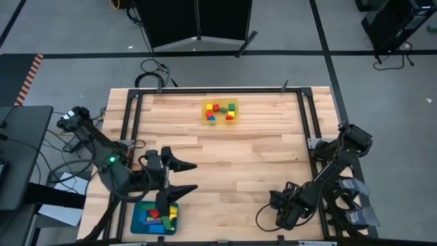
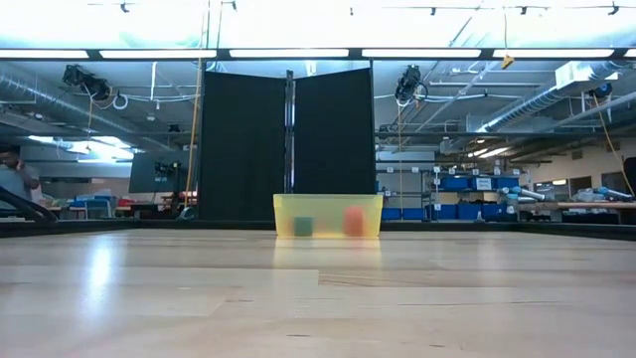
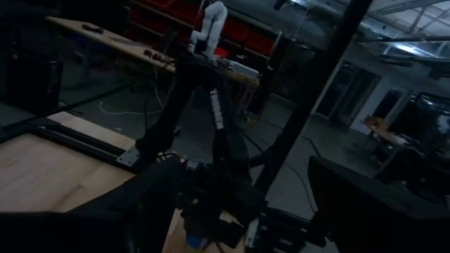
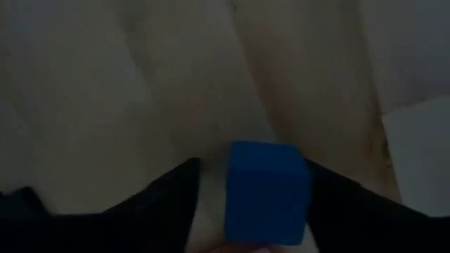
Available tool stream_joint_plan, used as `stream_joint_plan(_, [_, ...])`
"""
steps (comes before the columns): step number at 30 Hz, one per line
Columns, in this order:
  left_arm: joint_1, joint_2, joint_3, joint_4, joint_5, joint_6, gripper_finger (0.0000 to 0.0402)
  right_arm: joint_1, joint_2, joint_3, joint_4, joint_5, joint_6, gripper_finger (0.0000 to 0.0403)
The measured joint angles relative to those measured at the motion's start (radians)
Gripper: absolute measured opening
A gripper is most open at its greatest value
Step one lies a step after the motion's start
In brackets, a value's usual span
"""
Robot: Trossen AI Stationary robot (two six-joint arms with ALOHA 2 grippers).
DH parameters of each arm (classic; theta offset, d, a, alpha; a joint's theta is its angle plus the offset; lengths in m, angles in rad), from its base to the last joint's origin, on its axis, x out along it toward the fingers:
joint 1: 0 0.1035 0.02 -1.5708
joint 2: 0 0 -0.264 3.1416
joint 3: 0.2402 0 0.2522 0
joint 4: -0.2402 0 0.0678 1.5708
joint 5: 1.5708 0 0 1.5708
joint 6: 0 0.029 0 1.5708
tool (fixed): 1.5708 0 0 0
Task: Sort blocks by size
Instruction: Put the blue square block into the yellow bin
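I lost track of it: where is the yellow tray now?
In the high view, the yellow tray sits at the table's far middle edge, holding small blocks, far from both arms.

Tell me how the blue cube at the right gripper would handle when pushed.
The blue cube looks rigid, with flat faces and square edges, so it should slide, not roll. Equally wide and tall, it probably won't tip. Its smooth paint may be slightly slippery.

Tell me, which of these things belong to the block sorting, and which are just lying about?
Job: small blocks in the yellow tray; bigger blocks in the teal tray; blue block by the right claw; open left claw.
Lying about: black screen; floor cables; person in the background.
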Motion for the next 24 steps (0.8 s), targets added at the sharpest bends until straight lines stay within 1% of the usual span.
stream_joint_plan(5, [-0.018, 0.000, 0.000, 0.000, 0.001, -0.004, 0.0317, -0.013, -0.013, -0.003, -0.020, -0.012, -0.016, 0.0151])
stream_joint_plan(6, [-0.024, 0.000, 0.000, 0.000, 0.001, -0.003, 0.0317, -0.018, -0.019, -0.003, -0.014, -0.015, -0.031, 0.0141])
stream_joint_plan(10, [-0.048, 0.000, 0.000, 0.004, 0.000, -0.003, 0.0317, -0.067, -0.060, -0.004, 0.001, -0.013, -0.089, 0.0141])
stream_joint_plan(15, [-0.067, 0.000, 0.000, -0.002, -0.025, -0.009, 0.0317, -0.203, -0.170, 0.003, -0.004, 0.050, -0.229, 0.0141])
stream_joint_plan(20, [-0.075, 0.000, 0.000, -0.004, -0.059, -0.025, 0.0317, -0.428, -0.275, 0.080, -0.007, 0.134, -0.476, 0.0141])
stream_joint_plan(24, [-0.073, 0.000, 0.000, -0.008, -0.073, -0.028, 0.0317, -0.665, -0.303, 0.175, 0.013, 0.153, -0.705, 0.0141])
